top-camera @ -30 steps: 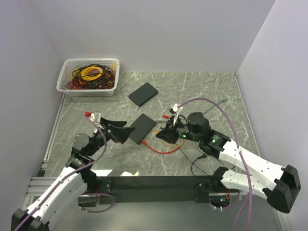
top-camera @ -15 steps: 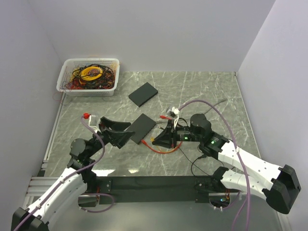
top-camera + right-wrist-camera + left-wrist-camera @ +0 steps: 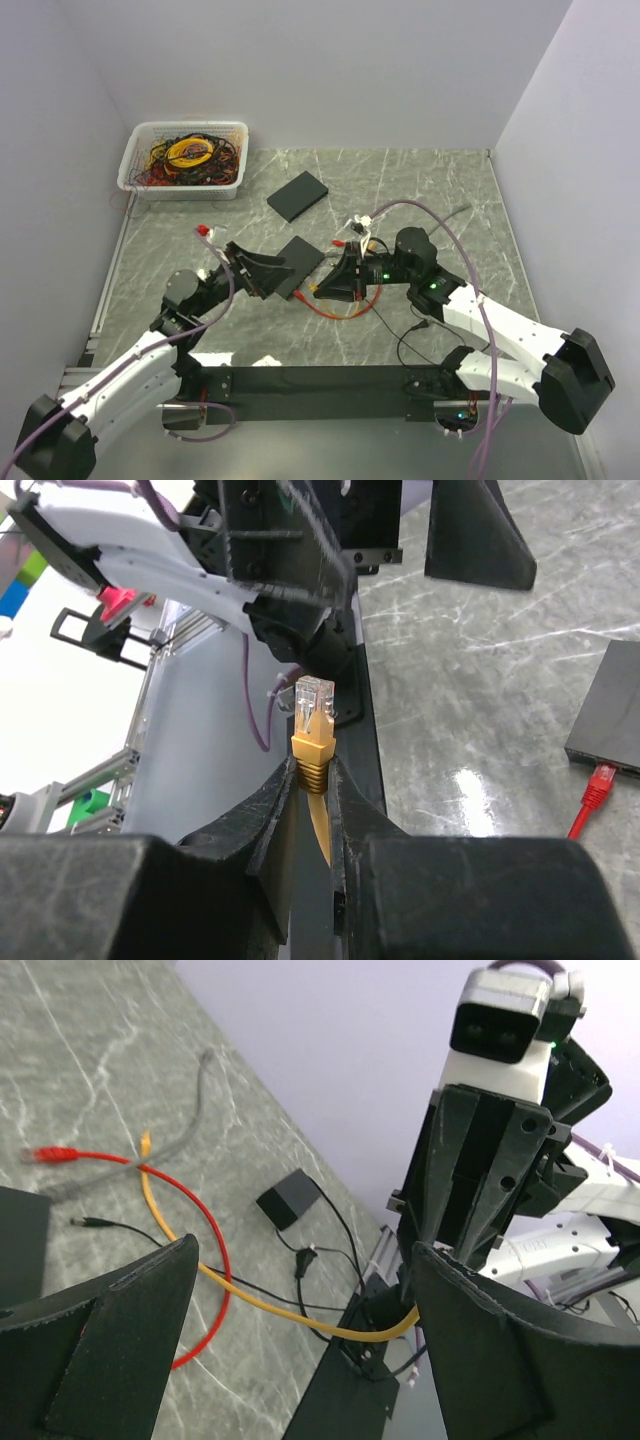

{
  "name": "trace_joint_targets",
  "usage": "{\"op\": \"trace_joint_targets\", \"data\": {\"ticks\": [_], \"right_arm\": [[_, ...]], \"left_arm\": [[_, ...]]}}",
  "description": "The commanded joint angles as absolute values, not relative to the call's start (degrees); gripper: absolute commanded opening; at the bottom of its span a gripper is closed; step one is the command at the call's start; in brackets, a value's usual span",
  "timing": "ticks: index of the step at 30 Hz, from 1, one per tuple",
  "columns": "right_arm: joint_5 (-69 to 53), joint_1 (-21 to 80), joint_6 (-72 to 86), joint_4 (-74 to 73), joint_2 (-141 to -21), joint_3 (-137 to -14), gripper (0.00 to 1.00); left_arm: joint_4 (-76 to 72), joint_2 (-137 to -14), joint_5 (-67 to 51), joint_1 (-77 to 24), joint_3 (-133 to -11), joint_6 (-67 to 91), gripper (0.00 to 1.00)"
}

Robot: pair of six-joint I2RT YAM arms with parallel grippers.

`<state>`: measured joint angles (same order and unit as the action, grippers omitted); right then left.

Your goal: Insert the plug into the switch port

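Note:
The switch [image 3: 298,265] is a flat black box in the middle of the table; its corner also shows at the right of the right wrist view [image 3: 612,712]. My right gripper [image 3: 315,770] is shut on the yellow plug [image 3: 314,708], whose clear tip points out past the fingertips. From above, the right gripper [image 3: 325,288] holds it just off the switch's near right edge. My left gripper [image 3: 260,272] stands open at the switch's left end, and its left wrist view [image 3: 305,1250] shows table and the yellow cable [image 3: 250,1295] between the fingers.
A red cable [image 3: 335,310] loops on the table by the switch, one red plug [image 3: 598,778] at its edge. A second black box [image 3: 297,195] lies further back. A white basket [image 3: 134,160] of cables sits far left. A small black adapter [image 3: 290,1198] lies behind.
My left gripper has swung right, up to the switch's left end. My right gripper has carried the yellow plug left, nearer the switch's near edge.

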<state>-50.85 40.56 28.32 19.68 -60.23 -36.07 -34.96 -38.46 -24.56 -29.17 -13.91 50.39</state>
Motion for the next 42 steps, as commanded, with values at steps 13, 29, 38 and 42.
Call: {"op": "trace_joint_targets", "data": {"ticks": [13,29,38,42], "right_arm": [[-47.3,40.4,26.5,22.6,-63.1,-36.3,0.13],[-45.2,40.8,26.4,22.4,-61.7,-36.7,0.13],[-36.3,41.3,20.0,13.2,-55.7,-37.3,0.69],[-31.4,44.1,16.2,8.7,-53.6,-38.3,0.75]], "left_arm": [[-35.2,-43.3,-12.5,-42.5,-21.1,48.5,0.89],[-29.4,-49.3,-6.0,-47.8,-26.0,46.8,0.01],[-19.1,-47.2,1.4,-48.0,-29.1,47.3,0.0],[-14.4,-47.8,4.0,-48.1,-30.7,48.9,0.0]]}}
